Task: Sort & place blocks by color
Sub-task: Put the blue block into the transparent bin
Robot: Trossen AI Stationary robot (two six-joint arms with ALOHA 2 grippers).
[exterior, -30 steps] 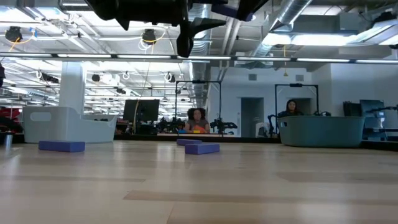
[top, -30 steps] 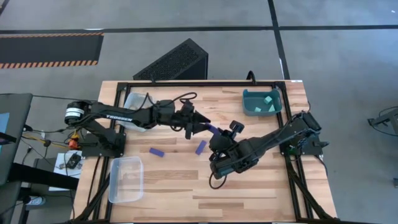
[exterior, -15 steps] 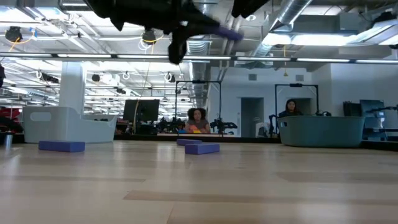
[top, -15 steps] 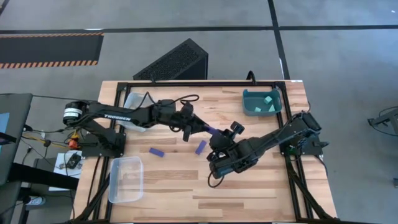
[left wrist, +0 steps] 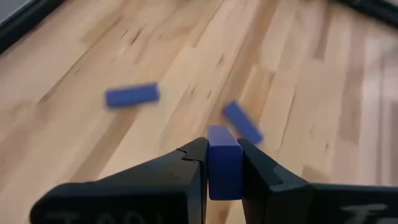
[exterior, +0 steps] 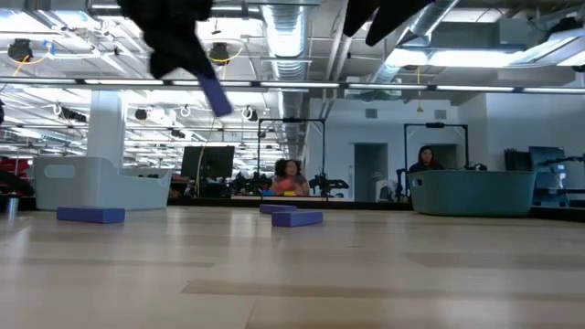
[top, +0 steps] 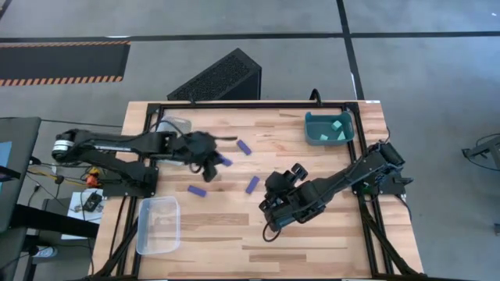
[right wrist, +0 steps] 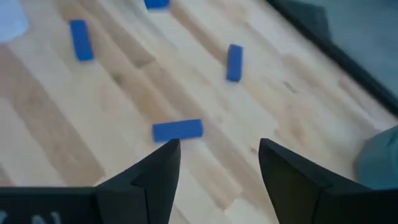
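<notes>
**Left arm carries a blue bar above the table; right arm waits empty**

The left end effector (left wrist: pixel 224 171) is clamped on a dark blue oblong block (left wrist: pixel 224 163), held end-up between its two dark fingers above the pale wooden table (top: pixel 328 242). In the high view this end effector (top: pixel 212 165) sits left of centre, between the grey bin (top: pixel 173 127) at the table's back-left and the clear plastic bin (top: pixel 158 225) at the front-left. Three more dark blue bars lie loose: one near the back (top: pixel 244 147), one just in front of the left end effector (top: pixel 196 190), one at the centre (top: pixel 253 184).

The right end effector (right wrist: pixel 217 155) hovers near the centre with its fingers spread, holding nothing.

Risks — the grip covers only part of the bar, so a quick swing could twist or drop it; a release short of a bin wall would land it back on the table.

Hard to make out: which bin takes blue. Light cyan cubes (top: pixel 336 125) rest in the teal bin (top: pixel 312 139) at the back-right — their count is unclear.
</notes>
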